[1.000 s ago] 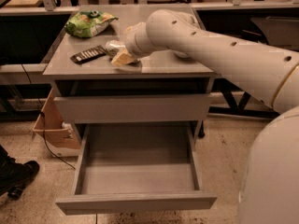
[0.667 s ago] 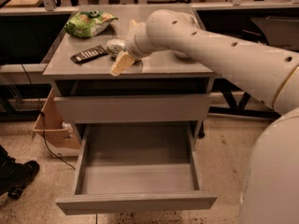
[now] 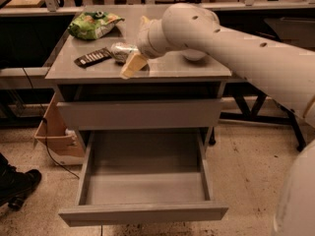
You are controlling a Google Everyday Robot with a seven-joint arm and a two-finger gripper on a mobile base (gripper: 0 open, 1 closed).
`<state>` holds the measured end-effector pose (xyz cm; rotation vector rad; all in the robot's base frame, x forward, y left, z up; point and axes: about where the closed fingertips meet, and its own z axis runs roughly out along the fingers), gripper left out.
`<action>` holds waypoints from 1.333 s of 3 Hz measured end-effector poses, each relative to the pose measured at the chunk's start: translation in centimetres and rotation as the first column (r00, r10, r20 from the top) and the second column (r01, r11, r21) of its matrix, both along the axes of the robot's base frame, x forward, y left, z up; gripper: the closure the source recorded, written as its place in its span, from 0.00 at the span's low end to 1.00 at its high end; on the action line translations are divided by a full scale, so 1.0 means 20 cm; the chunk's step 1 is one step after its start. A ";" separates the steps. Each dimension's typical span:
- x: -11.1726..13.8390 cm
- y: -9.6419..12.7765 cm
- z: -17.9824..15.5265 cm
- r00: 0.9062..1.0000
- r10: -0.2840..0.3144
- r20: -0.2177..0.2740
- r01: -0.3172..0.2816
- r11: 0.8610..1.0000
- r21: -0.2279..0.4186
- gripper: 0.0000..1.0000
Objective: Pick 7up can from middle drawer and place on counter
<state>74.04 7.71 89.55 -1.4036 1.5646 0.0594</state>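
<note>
The gripper (image 3: 133, 45) hangs low over the worktop (image 3: 197, 70), its fingers (image 3: 133, 65) spread wide and closed on nothing. The 7up can (image 3: 121, 51) lies on its side between them, just behind the nearer finger and well short of the farther one. Just past the fingertips, a dark flat object (image 3: 92, 57) appears to touch the can's end. Below the fingers, the middle drawer (image 3: 142, 213) stands pulled out and bare. The placing looks all but done, so the danger is in leaving. A can on its side rolls readily, and a finger brushing it on the way out could send it over the worktop's front edge, just outside the nearer finger.
</note>
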 end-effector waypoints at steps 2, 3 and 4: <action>-0.27 -0.18 0.19 0.990 0.138 -0.016 -0.138 0.990 0.037 0.00; -0.43 -0.30 0.24 0.980 0.197 -0.017 -0.195 0.979 0.064 0.00; -0.46 -0.34 0.25 0.979 0.204 -0.018 -0.202 0.977 0.068 0.00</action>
